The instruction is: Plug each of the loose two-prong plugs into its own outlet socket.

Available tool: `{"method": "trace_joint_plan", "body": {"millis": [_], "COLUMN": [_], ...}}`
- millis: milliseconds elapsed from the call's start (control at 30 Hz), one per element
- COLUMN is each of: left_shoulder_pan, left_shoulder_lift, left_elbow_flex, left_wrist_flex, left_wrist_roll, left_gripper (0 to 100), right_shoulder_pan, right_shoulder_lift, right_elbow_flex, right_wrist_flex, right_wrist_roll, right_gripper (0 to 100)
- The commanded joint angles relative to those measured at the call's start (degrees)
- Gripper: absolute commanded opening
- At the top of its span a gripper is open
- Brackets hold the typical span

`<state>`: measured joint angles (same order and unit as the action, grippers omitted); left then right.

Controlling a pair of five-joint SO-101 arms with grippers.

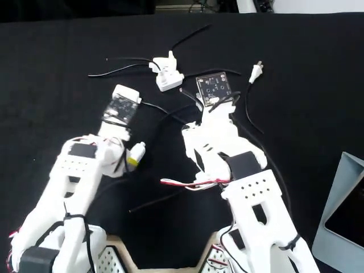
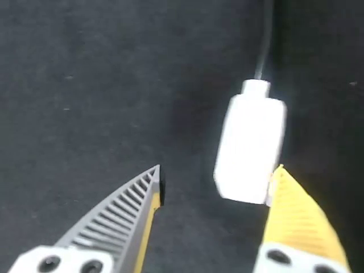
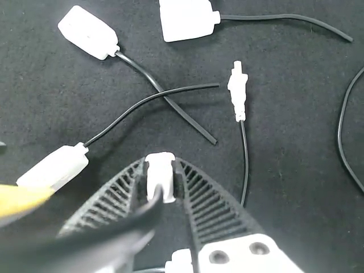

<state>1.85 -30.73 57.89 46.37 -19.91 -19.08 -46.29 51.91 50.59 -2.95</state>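
My right gripper [image 3: 160, 165] is shut on a white two-prong plug [image 3: 159, 181], whose black cable trails back under the fingers. Beyond it lie two white outlet sockets [image 3: 88, 32] [image 3: 187, 17] and a loose white plug [image 3: 237, 91] on a black cable. In the high view one of the two sockets [image 1: 168, 74] lies at the middle back, the other further left, and the loose plug [image 1: 256, 71] to their right. My left gripper [image 2: 217, 170] is open, and a third white socket [image 2: 250, 142] lies against the inner side of its yellow finger [image 2: 296, 210]. That socket [image 1: 138, 150] sits between the arms.
The table is covered in black cloth [image 1: 51, 68]. Black cables [image 1: 119, 69] cross around the sockets, and one loose cable [image 1: 159, 199] lies near the arms' bases. A grey box [image 1: 341, 210] stands at the right edge.
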Motion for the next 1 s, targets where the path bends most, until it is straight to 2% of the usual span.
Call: {"method": "trace_joint_plan", "body": {"millis": [0, 100, 233, 433, 500, 667, 800, 967], "left_shoulder_pan": [-4.3, -6.0, -6.2, -1.7, 0.2, 0.8, 1.2, 2.9], "left_shoulder_lift": [0.1, 2.5, 3.2, 3.3, 4.0, 8.5, 16.4, 21.8], "left_elbow_flex": [-2.2, -3.1, -7.2, -12.2, -12.2, -9.7, -11.7, -14.5], "left_wrist_flex": [-3.6, -4.6, -1.1, 4.7, 4.1, -4.0, -5.4, -5.4], "left_wrist_roll": [-2.6, -2.6, -2.4, -2.4, -2.5, -2.6, -2.7, -2.7], "left_gripper": [29, 29, 30, 30, 30, 30, 29, 19], "right_shoulder_pan": [0.6, 0.6, 0.5, 0.5, 0.5, 0.5, 0.4, 0.6], "right_shoulder_lift": [-1.5, -1.5, -1.5, -1.5, -1.4, -1.5, -1.5, -1.5], "right_elbow_flex": [-0.4, -0.4, -0.3, -0.3, -0.3, 0.1, 0.3, 0.3], "right_wrist_flex": [0.2, 0.2, 0.2, 0.2, 0.2, 0.2, 0.2, 0.2], "right_wrist_roll": [-0.4, -0.4, -0.4, -0.4, -0.4, -0.4, -0.4, -0.2], "right_gripper": [1.1, 1.1, 1.1, 1.1, 1.1, 1.1, 1.2, 1.2]}}
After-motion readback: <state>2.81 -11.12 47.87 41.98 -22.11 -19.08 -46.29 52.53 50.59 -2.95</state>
